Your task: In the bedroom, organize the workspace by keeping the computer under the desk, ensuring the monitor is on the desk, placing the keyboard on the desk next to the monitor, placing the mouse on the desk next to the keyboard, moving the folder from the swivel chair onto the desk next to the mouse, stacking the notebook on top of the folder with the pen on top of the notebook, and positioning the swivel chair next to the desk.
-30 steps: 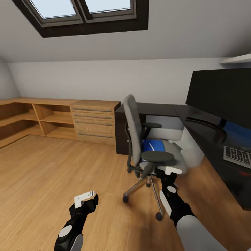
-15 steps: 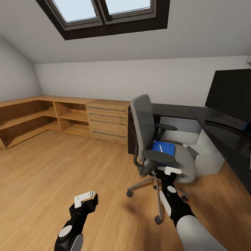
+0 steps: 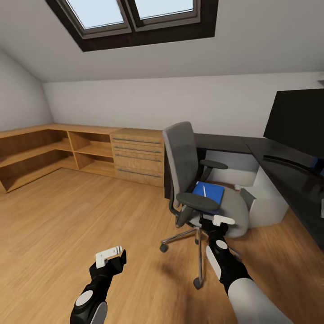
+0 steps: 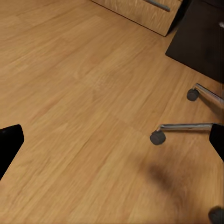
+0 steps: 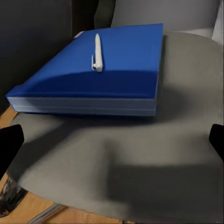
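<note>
Chair is the landmark. It stands out on the wood floor, just beside the desk, back turned toward the low shelving.

Folder lies flat on the seat, pen resting on top of it. The notebook can't be made out.

Right gripper hangs at the seat's front edge, jaws spread and empty, aimed at the folder. Likely lining up a grasp.

Left gripper hangs low over the floor off the chair's base, released, holding nothing, kept out of the way.

Monitor is on the desk beyond the chair.
</note>
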